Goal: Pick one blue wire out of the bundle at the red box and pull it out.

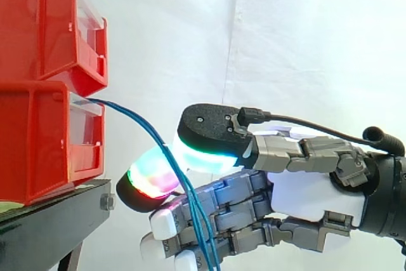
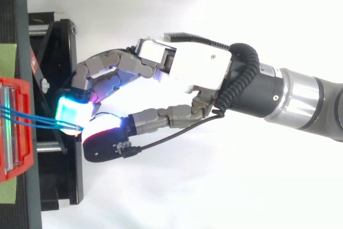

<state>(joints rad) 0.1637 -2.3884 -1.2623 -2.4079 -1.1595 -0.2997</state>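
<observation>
Two red plastic bins sit one on top of the other on a black metal stand [image 1: 54, 220]. They are at the right end of the stand, in front of a white curtain [image 1: 298, 36]. The top red bin [image 1: 44, 23] sticks out a little over the bottom red bin [image 1: 35, 147].

A small bunch of thin blue wires [image 1: 136, 120] comes out of the front edge of the bottom bin, near the top of its clear front panel. From the side, the wires bend away from the bin and go down to the right. They run in between the glowing pads, then hang down in front of the fingers to the bottom of the view. From above, the wires [image 2: 29, 116] run close together from the bin's front edge [image 2: 24, 132] straight to the fingertips.

The robot's grey and white hand [image 1: 311, 198] reaches in from the right, just off the front edge of the stand. It does not touch the bins. Its fingers and thumb are curled in, and they pinch the blue wires between them. The thumb pad [image 1: 203, 153] has a black back and glows white and green. It sits over the wires. A finger pad [image 1: 152, 179] glows pink, green and red, and it sits under them. From above, the hand [image 2: 198, 68] points left at the bin, and one pad [image 2: 68, 112] shines bright cyan right where the wires end. I cannot tell how many wires are in the pinch.
</observation>
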